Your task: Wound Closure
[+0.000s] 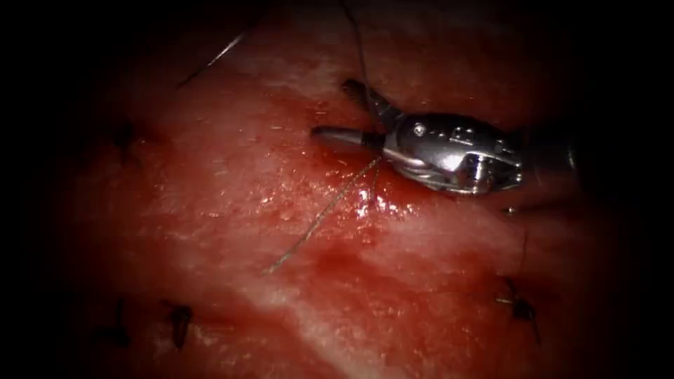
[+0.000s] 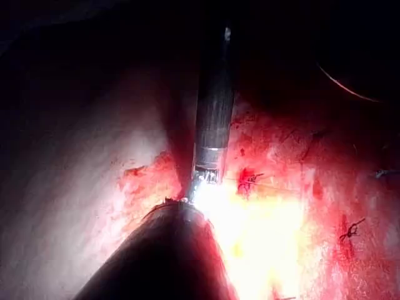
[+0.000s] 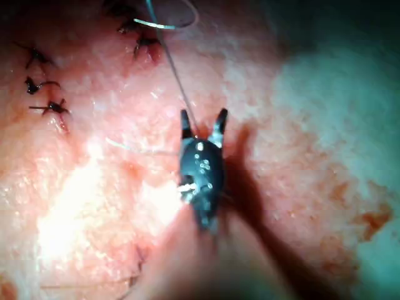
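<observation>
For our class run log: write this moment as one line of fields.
right end effector: open, astride thread | needle: up off tissue

Wet, glossy highlights are being shown by the tissue (image 1: 281,210), whose surface is looking moist, uneven and finely grained, with the red fluid (image 1: 365,203) glistening on it. Polished, shiny metal is being displayed by the right tool (image 1: 351,116), with bright reflections on its wrist. The thread (image 1: 319,219) is appearing thin, pale and matt. A smooth metallic sheen is being seen on the needle (image 3: 165,24).
</observation>
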### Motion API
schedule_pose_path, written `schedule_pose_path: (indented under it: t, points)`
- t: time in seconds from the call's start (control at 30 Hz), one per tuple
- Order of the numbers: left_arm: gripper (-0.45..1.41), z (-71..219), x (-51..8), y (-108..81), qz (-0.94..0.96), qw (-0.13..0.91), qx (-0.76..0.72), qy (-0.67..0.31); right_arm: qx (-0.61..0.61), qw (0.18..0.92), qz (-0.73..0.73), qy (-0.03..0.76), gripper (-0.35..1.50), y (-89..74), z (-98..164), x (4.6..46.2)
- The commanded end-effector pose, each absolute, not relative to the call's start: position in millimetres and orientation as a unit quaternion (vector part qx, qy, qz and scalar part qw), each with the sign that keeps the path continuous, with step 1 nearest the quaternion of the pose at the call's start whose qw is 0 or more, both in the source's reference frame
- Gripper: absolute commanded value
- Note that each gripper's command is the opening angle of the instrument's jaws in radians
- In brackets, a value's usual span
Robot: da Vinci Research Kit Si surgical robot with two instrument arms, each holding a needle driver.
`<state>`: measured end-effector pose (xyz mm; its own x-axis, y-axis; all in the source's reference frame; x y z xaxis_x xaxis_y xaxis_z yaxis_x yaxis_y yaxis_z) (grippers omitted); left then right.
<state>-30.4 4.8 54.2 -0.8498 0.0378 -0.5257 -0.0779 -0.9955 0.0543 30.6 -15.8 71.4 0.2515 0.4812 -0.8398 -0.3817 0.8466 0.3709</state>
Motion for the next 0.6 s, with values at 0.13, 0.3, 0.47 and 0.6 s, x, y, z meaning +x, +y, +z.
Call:
schedule_pose_path:
  t: [0.13, 0.3, 0.47, 0.6]
  points:
    - [-0.45, 54.6, -30.9, 4.3, 0.961, 0.03, -0.273, 0.037, 0.045, 0.79, 0.276, 0.546, 1.47, -16.1, 72.1, 32.1]
    - [-0.45, 54.3, -30.7, 4.0, 0.961, 0.029, -0.273, 0.036, 0.042, 0.79, 0.279, 0.544, 1.47, -15.9, 72.2, 32.9]
    - [-0.45, 53.8, -31.1, 3.6, 0.961, 0.031, -0.273, 0.037, 0.067, 0.782, 0.257, 0.564, 0.53, -16.2, 72.3, 33.1]
    - [-0.45, 53.3, -31.1, 3.6, 0.96, 0.031, -0.274, 0.038, 0.073, 0.794, 0.243, 0.552, -0.35, -16.1, 71.9, 32.6]
